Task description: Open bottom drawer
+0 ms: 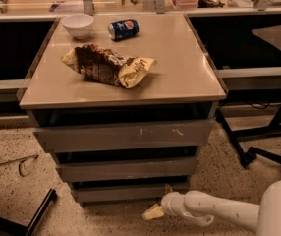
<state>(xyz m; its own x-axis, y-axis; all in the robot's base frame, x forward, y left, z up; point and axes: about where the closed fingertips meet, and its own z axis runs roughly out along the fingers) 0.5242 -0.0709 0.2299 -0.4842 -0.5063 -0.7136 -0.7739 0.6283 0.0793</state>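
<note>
The cabinet has three grey drawer fronts. The bottom drawer [129,192] is the lowest and slimmest, plain grey, and looks closed. Above it sit the middle front [126,170] and the tall front with pale scratches [126,135]. My gripper [159,206] is low near the floor, just below and in front of the bottom drawer's right part, at the end of my white arm [214,210] that reaches in from the lower right. One pale fingertip [152,213] points left and another pokes up in front of the drawer, near its upper edge.
On the cabinet top [180,73] lie a crumpled chip bag [106,65], a white bowl [78,24] and a blue soda can [123,28]. Black chair legs [251,149] stand at the right. A dark bar [35,215] lies on the speckled floor at lower left.
</note>
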